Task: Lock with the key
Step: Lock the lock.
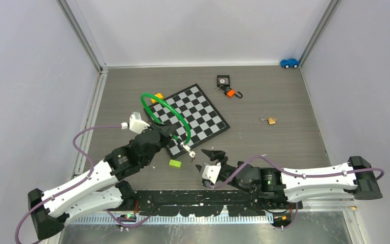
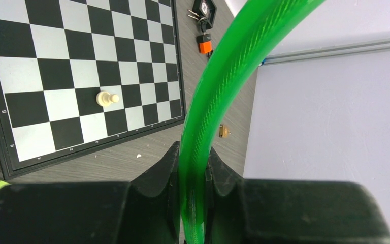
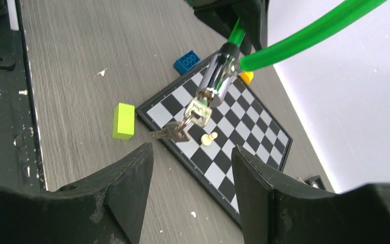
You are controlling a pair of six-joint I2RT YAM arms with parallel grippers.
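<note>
A green cable lock (image 1: 168,109) loops up over the chessboard; its silver lock barrel (image 1: 185,147) hangs at the loop's lower end. A key (image 3: 198,109) sits in the barrel (image 3: 214,80), with a second key (image 3: 170,133) dangling from its ring. My left gripper (image 1: 170,129) is shut on the green cable (image 2: 203,132), holding it in the air. My right gripper (image 1: 214,153) is open and empty, just right of the barrel and keys and apart from them; in the right wrist view the keys hang ahead of its fingers (image 3: 132,173).
A chessboard (image 1: 193,118) lies mid-table with a white pawn (image 2: 106,98) on it. A lime block (image 1: 174,163), a blue block (image 3: 186,61), a small brass padlock (image 1: 271,120), an orange-and-black padlock with keys, a black square box and a blue toy car (image 1: 289,63) lie around.
</note>
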